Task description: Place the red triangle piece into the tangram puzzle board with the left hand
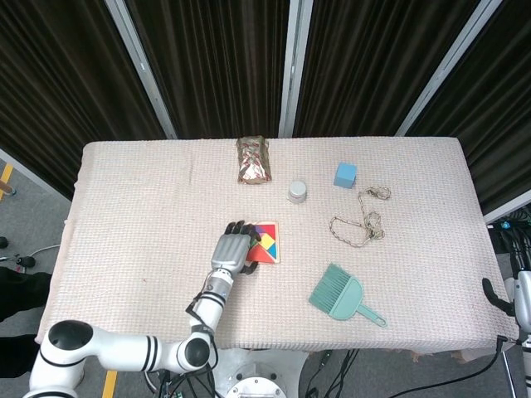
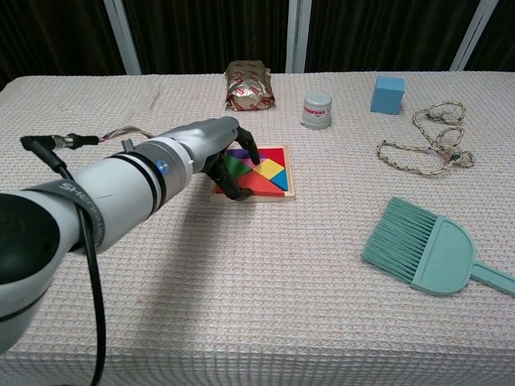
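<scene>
Black curtains (image 1: 216,66) with grey metal posts (image 1: 290,66) back the cloth-covered table (image 1: 133,199).

Left hand (image 2: 216,153) over tangram puzzle board (image 2: 285,193)

A robot lab or test cell; black curtains (image 1: 216,66) on metal frame posts (image 1: 290,66) enclose one cloth-covered table (image 1: 133,207); loose cables (image 1: 332,373) beneath.

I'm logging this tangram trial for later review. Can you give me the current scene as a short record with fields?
left robot hand: over the near left part of the tangram board, fingers on the red triangle piece
red triangle piece: on the board; seating unclear
right robot hand: at the table's right edge, holding nothing
other items: teal brush, rope, blue cube, white jar, foil packet
</scene>
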Robot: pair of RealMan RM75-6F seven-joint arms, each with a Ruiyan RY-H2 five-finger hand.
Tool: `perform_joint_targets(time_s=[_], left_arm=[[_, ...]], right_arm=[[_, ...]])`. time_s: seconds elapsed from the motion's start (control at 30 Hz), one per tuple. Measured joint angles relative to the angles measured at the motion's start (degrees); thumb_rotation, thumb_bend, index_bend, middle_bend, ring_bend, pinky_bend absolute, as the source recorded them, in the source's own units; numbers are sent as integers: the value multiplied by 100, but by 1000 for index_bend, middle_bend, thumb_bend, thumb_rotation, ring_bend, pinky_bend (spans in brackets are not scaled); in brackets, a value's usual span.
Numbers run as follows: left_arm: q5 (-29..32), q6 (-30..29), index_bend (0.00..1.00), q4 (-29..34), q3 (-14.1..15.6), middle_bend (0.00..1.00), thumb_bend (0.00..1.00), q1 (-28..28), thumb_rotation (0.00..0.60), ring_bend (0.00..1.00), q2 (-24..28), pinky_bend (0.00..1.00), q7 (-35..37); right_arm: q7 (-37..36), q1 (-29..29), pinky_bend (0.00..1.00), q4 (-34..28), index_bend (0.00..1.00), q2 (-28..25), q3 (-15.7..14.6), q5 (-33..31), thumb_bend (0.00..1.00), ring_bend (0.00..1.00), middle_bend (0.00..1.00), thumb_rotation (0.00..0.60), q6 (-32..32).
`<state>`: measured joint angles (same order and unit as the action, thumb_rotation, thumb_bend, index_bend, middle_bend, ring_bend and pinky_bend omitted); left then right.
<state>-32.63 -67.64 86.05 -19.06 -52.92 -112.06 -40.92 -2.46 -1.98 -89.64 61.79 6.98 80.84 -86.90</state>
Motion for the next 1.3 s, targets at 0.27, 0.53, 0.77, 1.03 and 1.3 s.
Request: perform_joint_targets(time_s=[0.27, 0.53, 0.77, 1.03, 1.3], left_arm=[[-77, -10, 255, 49, 16, 135, 335, 62, 600, 0, 55, 0, 59], [-164, -4, 152, 191, 80, 125, 319, 153, 600, 0, 153, 0, 134], [-177, 81, 125, 66, 84, 122, 294, 150, 600, 0, 113, 0, 182], [-167, 178, 122, -134, 64, 119, 265, 133, 600, 0, 34, 0, 242], [-220, 270, 122, -287, -66, 119, 265, 138, 600, 0, 16, 0, 442]], right_arm=[[41, -5, 0, -25, 0, -2, -3, 14, 243, 0, 0, 600, 6], [45, -7, 0, -12, 0, 11, 2, -8, 245, 0, 0, 600, 27], [18, -2, 0, 19, 0, 24, 11, -29, 246, 0, 0, 600, 30], [-20, 6, 0, 67, 0, 37, 16, -49, 247, 0, 0, 600, 37], [-41, 0, 0, 116, 0, 61, 15, -78, 248, 0, 0, 600, 85]])
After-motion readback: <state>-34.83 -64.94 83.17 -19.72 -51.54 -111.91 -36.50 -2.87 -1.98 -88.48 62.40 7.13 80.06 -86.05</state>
